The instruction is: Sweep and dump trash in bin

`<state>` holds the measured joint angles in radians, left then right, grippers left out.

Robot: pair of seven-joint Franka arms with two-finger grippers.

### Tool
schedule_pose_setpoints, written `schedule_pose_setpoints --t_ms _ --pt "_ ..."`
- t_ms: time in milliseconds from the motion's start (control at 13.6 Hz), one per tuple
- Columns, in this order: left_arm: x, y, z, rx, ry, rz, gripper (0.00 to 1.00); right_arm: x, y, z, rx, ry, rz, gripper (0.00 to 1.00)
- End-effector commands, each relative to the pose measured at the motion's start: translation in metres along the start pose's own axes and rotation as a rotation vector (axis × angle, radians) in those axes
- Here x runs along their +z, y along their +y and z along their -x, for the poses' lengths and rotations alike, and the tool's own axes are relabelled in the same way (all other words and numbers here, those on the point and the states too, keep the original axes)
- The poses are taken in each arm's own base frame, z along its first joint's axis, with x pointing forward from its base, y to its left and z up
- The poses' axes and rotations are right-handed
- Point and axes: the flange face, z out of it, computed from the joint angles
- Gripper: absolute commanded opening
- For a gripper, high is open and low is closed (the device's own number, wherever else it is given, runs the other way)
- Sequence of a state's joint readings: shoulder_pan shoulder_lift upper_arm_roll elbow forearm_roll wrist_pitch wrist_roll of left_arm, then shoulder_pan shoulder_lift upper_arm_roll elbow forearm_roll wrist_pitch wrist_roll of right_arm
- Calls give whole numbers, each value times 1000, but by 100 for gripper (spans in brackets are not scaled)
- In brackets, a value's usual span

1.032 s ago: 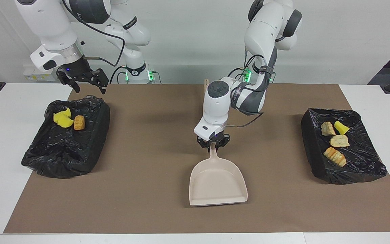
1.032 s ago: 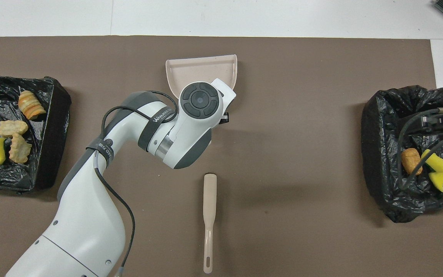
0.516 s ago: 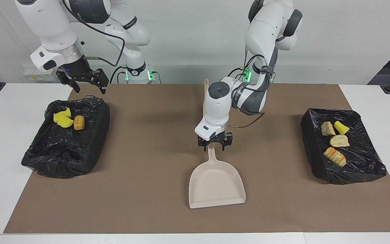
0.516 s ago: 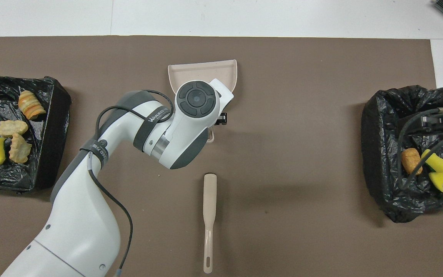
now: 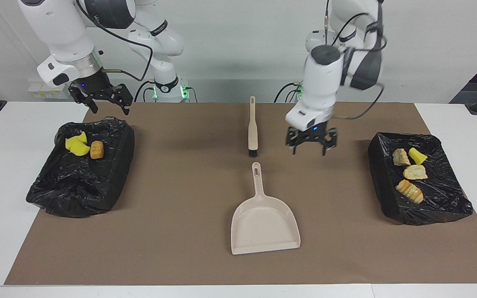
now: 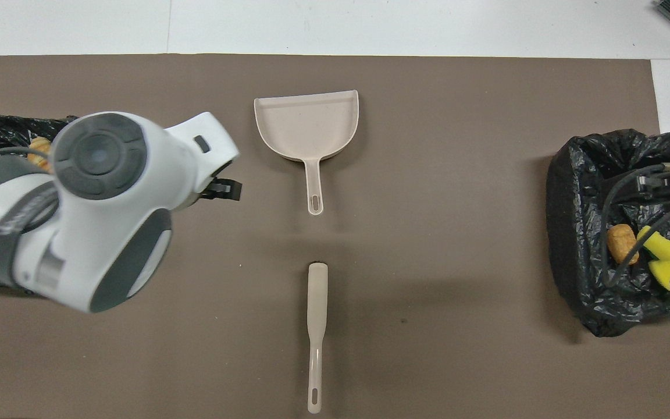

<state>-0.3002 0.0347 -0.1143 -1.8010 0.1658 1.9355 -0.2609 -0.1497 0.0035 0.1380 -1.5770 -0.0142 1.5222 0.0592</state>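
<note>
I see all trash (image 5: 407, 171) lying in the two bins (image 5: 387, 198). Dustpan (image 5: 264, 223) and brush (image 5: 253, 132) rest mid-desk, apart. My left hand (image 5: 309, 145), released, hangs beside the brush; right hand (image 5: 102, 98), released, waits over the other bin. Nothing seems left.

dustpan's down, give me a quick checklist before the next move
1. Dustpan flat on the mat, free of both grippers: ok.
2. Dustpan empty, no trash inside: ok.
3. Brush lying free, nearer the robots than the dustpan: ok.
4. Left gripper open, raised over bare mat between the brush and the bin at its end: ok.
5. Right gripper open, waiting above the other bin: ok.
6. Trash in the bins, no scrap visible on the mat: ok.
</note>
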Motion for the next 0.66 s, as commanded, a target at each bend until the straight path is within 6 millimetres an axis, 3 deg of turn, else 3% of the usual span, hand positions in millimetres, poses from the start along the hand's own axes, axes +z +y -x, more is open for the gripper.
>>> schedule_pose_setpoints --t_ms 0,147,442,516,590 --pt "-35 -50 28 -21 -2 -13 100 -1 -1 5 19 2 -19 100" --pt "-60 -87 32 -74 -5 1 100 -1 -1 5 20 2 -19 100" --pt "-132 -158 35 78 -30 70 100 -1 -1 5 19 2 -19 100" --pt "-143 -170 32 101 -26 72 100 -1 -1 5 20 2 -19 100" --pt "-140 -177 26 102 -58 79 100 -1 -1 5 20 2 -19 100"
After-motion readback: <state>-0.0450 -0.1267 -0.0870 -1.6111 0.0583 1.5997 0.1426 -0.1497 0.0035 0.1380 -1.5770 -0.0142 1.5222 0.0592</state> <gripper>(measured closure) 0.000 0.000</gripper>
